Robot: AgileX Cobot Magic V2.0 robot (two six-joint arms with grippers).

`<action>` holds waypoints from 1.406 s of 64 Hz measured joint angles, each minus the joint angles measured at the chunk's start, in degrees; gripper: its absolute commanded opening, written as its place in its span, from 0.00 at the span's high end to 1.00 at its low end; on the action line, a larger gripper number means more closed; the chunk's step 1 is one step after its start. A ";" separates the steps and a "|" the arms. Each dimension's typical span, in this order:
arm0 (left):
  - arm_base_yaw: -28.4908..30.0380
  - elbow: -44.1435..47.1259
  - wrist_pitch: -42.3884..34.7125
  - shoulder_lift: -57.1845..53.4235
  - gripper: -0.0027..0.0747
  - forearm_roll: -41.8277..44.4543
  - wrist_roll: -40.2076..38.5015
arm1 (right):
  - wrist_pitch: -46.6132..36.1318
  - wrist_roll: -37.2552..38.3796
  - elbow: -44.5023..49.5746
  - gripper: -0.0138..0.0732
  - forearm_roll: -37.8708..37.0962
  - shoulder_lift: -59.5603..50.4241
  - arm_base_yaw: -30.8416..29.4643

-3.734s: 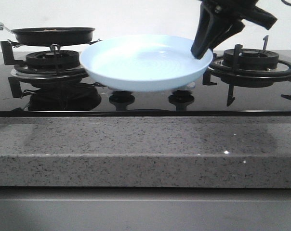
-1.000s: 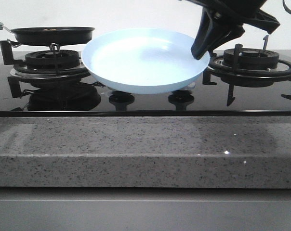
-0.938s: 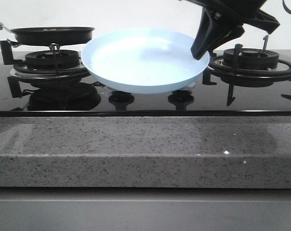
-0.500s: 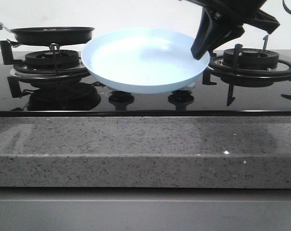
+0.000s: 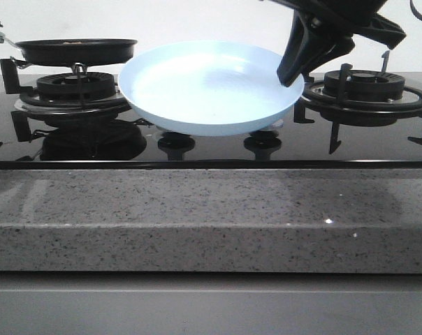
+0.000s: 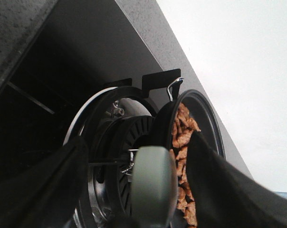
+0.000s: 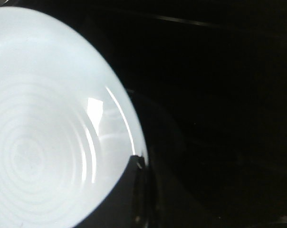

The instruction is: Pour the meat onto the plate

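The right gripper (image 5: 289,75) pinches the stiff, slick plate (image 5: 207,87) by its rim above the stove, while the left fingers (image 6: 219,190), spread, flank the pan handle (image 6: 153,183); the loose, light meat (image 6: 184,137) lies in the pan (image 5: 77,50).

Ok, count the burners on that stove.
2 show: one burner on the left under the pan, one burner on the right behind the plate's edge. The plate hides the middle, so another may sit there.
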 measured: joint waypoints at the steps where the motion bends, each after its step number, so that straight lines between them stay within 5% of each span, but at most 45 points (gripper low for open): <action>1: 0.00 0.00 -0.01 0.00 0.40 0.00 0.00 | 0.00 0.00 0.00 0.92 0.00 0.00 0.00; 11: 0.00 0.00 -0.01 0.08 0.41 -0.09 0.09 | 0.00 0.00 0.00 0.92 0.00 0.00 0.00; 26: 0.00 0.00 0.09 0.08 0.67 -0.51 0.13 | 0.00 0.00 0.00 0.92 0.00 0.00 0.00; 41: 0.00 -0.10 0.35 0.08 0.72 -2.11 0.13 | 0.00 0.00 0.00 0.92 0.00 0.00 0.00; 62: 0.00 -0.10 1.25 0.08 0.99 -4.03 0.02 | 0.00 0.00 0.00 0.92 0.00 0.00 0.00; 90: 2.01 -0.10 6.09 -0.02 0.99 -6.07 0.77 | 0.00 0.00 0.00 0.92 0.00 0.00 0.00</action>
